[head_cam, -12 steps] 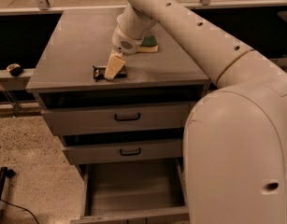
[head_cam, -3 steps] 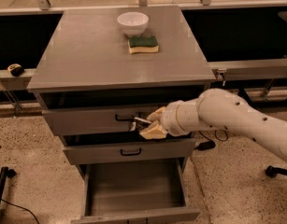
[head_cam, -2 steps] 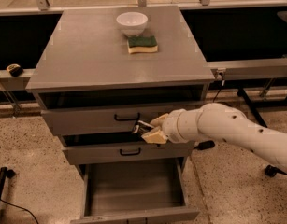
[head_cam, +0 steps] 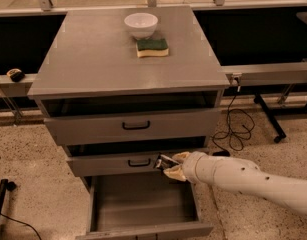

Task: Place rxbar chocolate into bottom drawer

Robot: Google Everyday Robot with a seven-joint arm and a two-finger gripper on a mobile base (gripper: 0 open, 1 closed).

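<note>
My gripper [head_cam: 169, 166] reaches in from the right on a white arm and is shut on the rxbar chocolate [head_cam: 164, 161], a small dark glossy bar seen end-on between the tan fingers. It hovers in front of the middle drawer's face, just above the back right part of the open bottom drawer [head_cam: 143, 204], a wide grey box with a plain floor that holds nothing I can see.
On the cabinet top [head_cam: 93, 59] stand a white bowl [head_cam: 141, 24] and a green-and-yellow sponge [head_cam: 152, 47]. The top drawer [head_cam: 133, 126] and middle drawer [head_cam: 118, 163] have black handles. A cable [head_cam: 235, 129] lies on the floor at the right.
The gripper lifted the bar off the cabinet top, then came down past the top drawer's front to the middle drawer's level, over the open bottom drawer.
</note>
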